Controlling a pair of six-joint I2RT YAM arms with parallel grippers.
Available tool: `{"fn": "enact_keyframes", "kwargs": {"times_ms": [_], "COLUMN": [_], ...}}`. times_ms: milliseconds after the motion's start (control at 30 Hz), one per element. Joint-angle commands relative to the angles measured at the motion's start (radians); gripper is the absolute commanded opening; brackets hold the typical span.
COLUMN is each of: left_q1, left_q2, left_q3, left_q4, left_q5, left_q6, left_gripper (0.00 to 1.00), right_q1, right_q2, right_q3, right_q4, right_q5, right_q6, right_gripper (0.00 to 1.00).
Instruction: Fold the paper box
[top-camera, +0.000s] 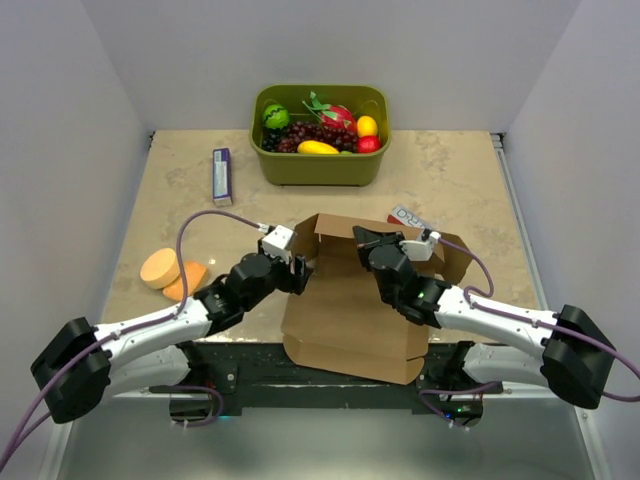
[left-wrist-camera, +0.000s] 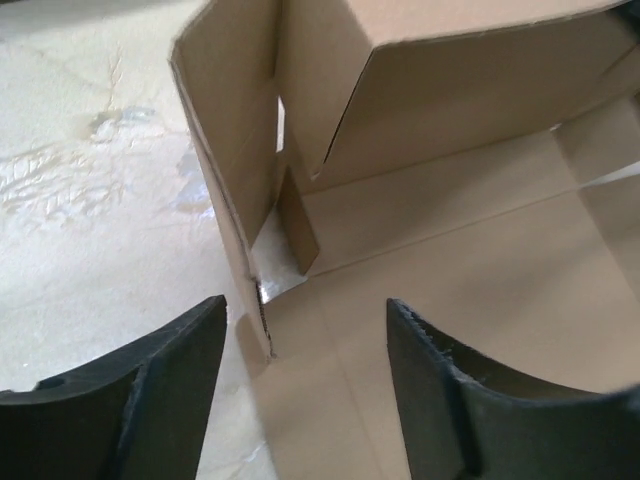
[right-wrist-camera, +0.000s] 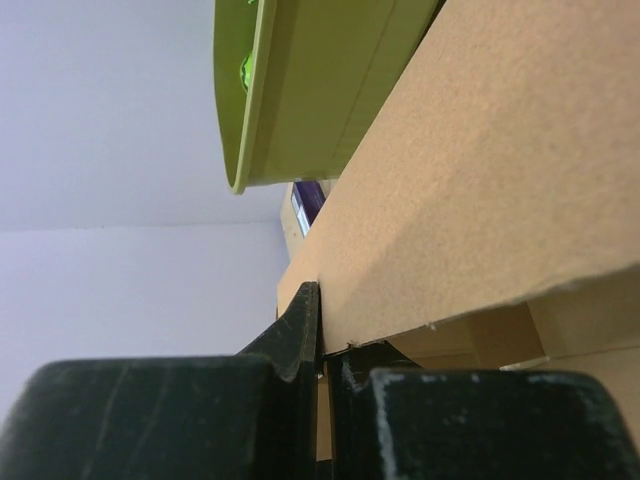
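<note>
Where the marbled beige tabletop (top-camera: 450, 180) ends on the near left, two orange round discs (top-camera: 172, 273) lie touching each other, well apart from the box and the tub. A small blue-and-white carton (top-camera: 222, 175) lies flat at far left, just left of the tub.

My left gripper (top-camera: 297, 272) (left-wrist-camera: 305, 345) is spread wide at the left side of the plain brown cardboard paper box (top-camera: 345, 320) (left-wrist-camera: 450, 250). In the left wrist view the near end of the box's upright left wall stands between my fingers (left-wrist-camera: 170, 390), closer to the left one. Can't tell if it touches.

The paper box sits near-centre on the table. Its floor panel is flat and its near edge hangs over the table's near edge between my arm bases. Left and far walls are up.

The olive-green plastic tub of fruit (top-camera: 320, 168) (right-wrist-camera: 300, 90) is at far centre, beyond the box and apart from it.

My right gripper (top-camera: 368, 240) (right-wrist-camera: 322, 370) is at the box's far wall, fingers pressed together and pinching a cardboard panel (right-wrist-camera: 480, 180) by its edge.

A red-and-white card (top-camera: 407, 215) lies just beyond the box's far right corner, partly hidden.
</note>
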Motion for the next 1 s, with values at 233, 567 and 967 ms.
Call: {"fn": "enact_keyframes", "kwargs": {"times_ms": [233, 567, 967], "left_q1": [0.133, 0.375, 0.382], "left_q2": [-0.269, -0.236, 0.043], "left_q3": [-0.063, -0.007, -0.027], "left_q4": [0.064, 0.031, 0.25], "left_q5": [0.154, 0.176, 0.457], "left_q6": [0.045, -0.045, 0.081], "left_gripper": [0.87, 0.88, 0.71], "right_q1": [0.001, 0.001, 0.001], "right_q2": [0.017, 0.011, 0.025], "right_q3": [-0.034, -0.03, -0.025], "right_q4": [-0.112, -0.089, -0.067], "right_q5": [0.051, 0.048, 0.042], "right_q6": [-0.048, -0.082, -0.101], "right_gripper": [0.0, 0.0, 0.0]}}
